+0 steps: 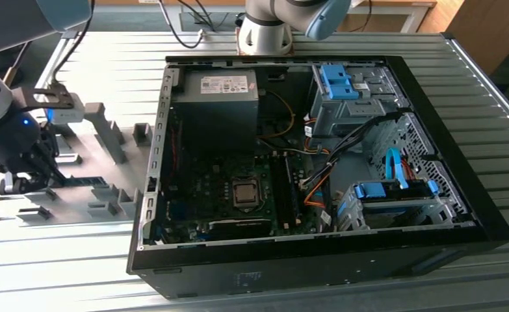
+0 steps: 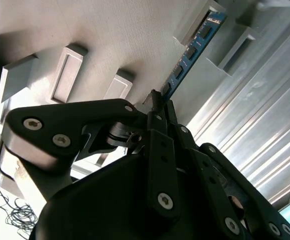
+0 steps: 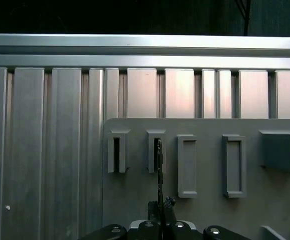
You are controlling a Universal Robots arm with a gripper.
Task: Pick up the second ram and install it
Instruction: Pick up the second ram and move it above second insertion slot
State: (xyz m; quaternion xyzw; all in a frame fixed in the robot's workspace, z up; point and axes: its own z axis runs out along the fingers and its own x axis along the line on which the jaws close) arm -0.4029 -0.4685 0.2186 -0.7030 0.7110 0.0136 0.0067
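Note:
The second ram (image 2: 187, 57) is a thin blue stick with dark chips. It is held on edge just above the grey fixture plate (image 2: 85, 30), its far end clear of a slotted block. My gripper (image 2: 159, 102) is shut on its near end. In the first wrist view the ram (image 3: 158, 165) shows edge-on, running from over a fixture slot down into my gripper (image 3: 159, 206). In the exterior view my gripper (image 1: 33, 177) is low over the fixture plate (image 1: 80, 208) at the exterior view's left, with the ram (image 1: 80, 181) beside it. The motherboard (image 1: 236, 195) lies inside the open computer case (image 1: 324, 260).
Several grey fixture blocks (image 1: 106, 130) stand up from the plate around my gripper. The ribbed metal table (image 1: 46, 260) carries the plate and the case. Inside the case are a power supply (image 1: 215, 97), blue drive cages (image 1: 389, 192) and loose cables (image 1: 315, 188). A second arm's base (image 1: 267, 32) stands behind the case.

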